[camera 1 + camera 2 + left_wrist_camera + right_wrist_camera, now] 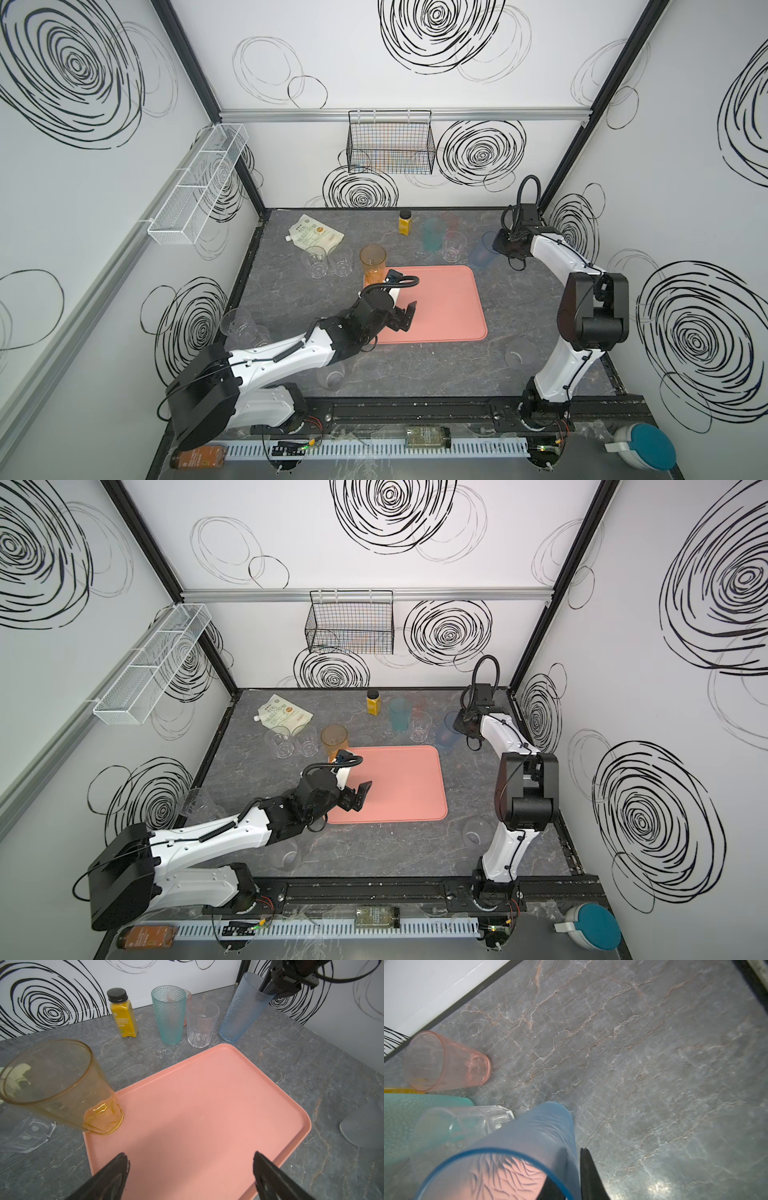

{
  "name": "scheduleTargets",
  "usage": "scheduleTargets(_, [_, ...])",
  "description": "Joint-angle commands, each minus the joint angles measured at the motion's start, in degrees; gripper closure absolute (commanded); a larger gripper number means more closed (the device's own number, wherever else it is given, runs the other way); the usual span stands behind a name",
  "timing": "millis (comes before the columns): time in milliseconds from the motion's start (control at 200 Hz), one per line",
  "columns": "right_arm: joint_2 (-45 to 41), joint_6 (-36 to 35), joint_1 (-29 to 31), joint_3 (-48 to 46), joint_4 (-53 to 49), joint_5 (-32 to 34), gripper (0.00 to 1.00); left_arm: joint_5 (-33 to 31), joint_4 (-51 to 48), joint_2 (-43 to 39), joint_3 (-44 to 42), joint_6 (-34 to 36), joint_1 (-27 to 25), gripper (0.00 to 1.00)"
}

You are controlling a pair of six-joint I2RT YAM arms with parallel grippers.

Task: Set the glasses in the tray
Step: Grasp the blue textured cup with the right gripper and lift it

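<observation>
Left pincer (190, 1159): held apart over the tray (207, 1105).
Orange tumbler (62, 1088): stood on the tray corner beyond the left pincer.
Right pincer (265, 993): clamped on the blue tumbler (242, 1012) at its rim.
Blue tumbler: tilted under the right pincer, off the tray.

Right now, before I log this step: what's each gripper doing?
Left gripper: open, empty, over the tray.
Right gripper: fingers shut on the blue glass rim.

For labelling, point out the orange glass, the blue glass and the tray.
orange glass (79, 1093), left wrist view, side wall.
blue glass (243, 1009), left wrist view, side wall.
tray (449, 303), in a top view, bare floor.
</observation>
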Motion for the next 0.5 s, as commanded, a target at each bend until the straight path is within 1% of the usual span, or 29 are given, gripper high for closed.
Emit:
scheduleTargets(0, [-3.11,-1.05,0.82,1.24,-3.09,4.03,0.93,-1.71,0.94,-3.33,-0.06,0.40,1.18,0.04])
scheduleTargets(135, [-4.49,-2.04,1.46,4.08,-6.74,5.36,0.99,-3.08,-0.21,-6.21,-1.29,0.73,3.01,0.04])
scheduleTargets(285, [-7.95,-3.95,3.85,7.13,-11.98,10.54,1.00,-2.00,-3.32,-11.19,-1.57,0.18,6.51,0.04])
scheduleTargets(345, [-9.30,-4.98,5.39,8.26,-14.52,12.48,1.00,-1.37,-4.57,-13.30,-1.74,-0.17,8.63,0.04])
scheduleTargets(495, [-11.48,-8.65,12.09,12.54,-21.95,17.83,1.00,-0.58,-9.37,-17.54,-1.54,-2.23,15.99,0.04])
